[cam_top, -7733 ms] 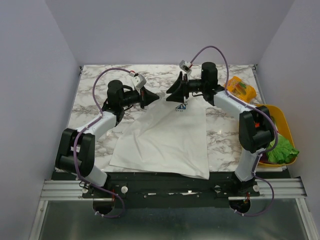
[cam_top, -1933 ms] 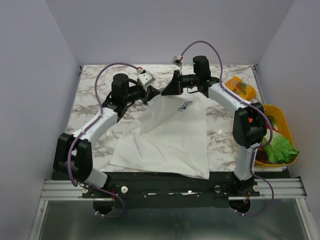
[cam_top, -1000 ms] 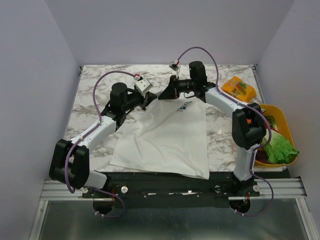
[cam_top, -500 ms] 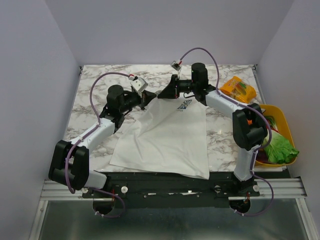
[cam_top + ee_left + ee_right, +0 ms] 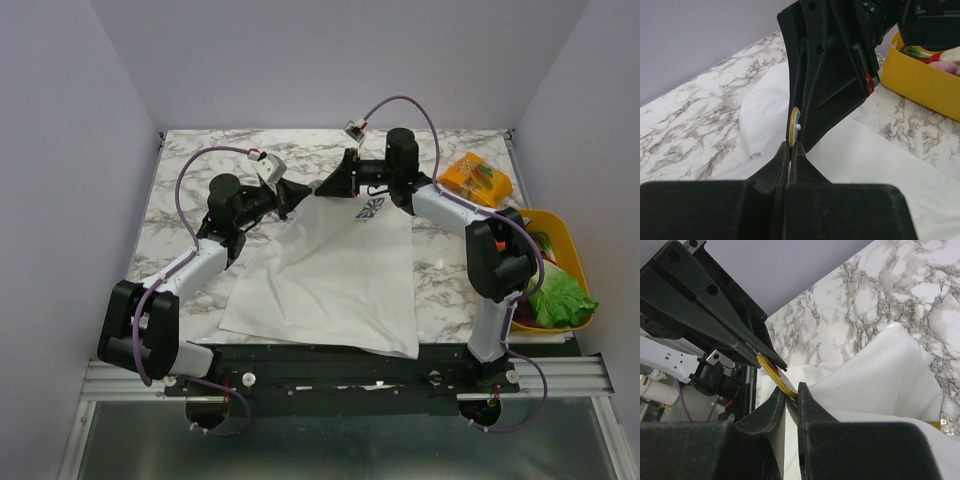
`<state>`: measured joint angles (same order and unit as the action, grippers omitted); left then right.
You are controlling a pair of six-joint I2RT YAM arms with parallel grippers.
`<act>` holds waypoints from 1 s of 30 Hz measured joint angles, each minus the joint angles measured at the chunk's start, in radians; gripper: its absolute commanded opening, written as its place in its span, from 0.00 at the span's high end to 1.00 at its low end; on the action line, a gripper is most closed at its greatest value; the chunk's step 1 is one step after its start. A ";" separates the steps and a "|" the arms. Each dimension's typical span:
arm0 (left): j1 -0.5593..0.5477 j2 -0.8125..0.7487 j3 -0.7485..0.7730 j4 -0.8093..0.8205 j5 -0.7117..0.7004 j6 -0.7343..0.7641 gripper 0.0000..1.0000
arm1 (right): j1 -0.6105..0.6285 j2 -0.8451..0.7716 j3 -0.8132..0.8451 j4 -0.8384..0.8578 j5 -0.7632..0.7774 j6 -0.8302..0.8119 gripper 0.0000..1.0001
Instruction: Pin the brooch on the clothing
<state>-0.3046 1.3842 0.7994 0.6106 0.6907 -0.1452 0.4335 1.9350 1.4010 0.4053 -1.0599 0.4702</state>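
The white T-shirt lies on the marble table with its back edge lifted, its flower emblem near the collar. Both grippers meet above the raised collar edge at the back. The brooch is a thin gold disc. My right gripper is shut on its lower edge, and my left gripper pinches its upper edge. In the left wrist view the brooch shows edge-on, rising from my shut left gripper against the right gripper's black finger. From above, the left gripper and right gripper partly hide the brooch.
An orange snack packet lies at the back right. A yellow bin holding green leaves and other items stands at the right edge. Bare marble table shows left of the shirt and behind the grippers.
My left arm has drawn a little to the left. Both grippers stay together at the collar, now both shut.
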 measured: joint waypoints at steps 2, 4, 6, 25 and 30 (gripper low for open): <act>0.005 0.000 -0.006 0.017 0.002 -0.012 1.00 | 0.000 0.000 -0.003 0.014 0.000 0.006 0.91; 0.006 0.000 -0.013 0.031 0.002 -0.023 1.00 | 0.000 0.000 -0.006 0.025 -0.002 0.013 0.88; 0.008 0.000 -0.021 0.047 0.002 -0.032 1.00 | 0.000 0.000 -0.011 0.037 -0.003 0.021 0.83; 0.018 -0.018 0.034 -0.151 -0.310 -0.022 1.00 | -0.061 -0.115 -0.082 0.025 0.188 -0.035 0.03; 0.017 0.049 0.142 -0.258 -0.486 -0.019 1.00 | -0.060 -0.195 -0.092 -0.098 0.268 -0.123 0.00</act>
<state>-0.2874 1.4330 0.9413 0.3523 0.2043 -0.1642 0.3737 1.7401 1.3087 0.3073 -0.7921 0.3470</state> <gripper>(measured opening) 0.011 0.997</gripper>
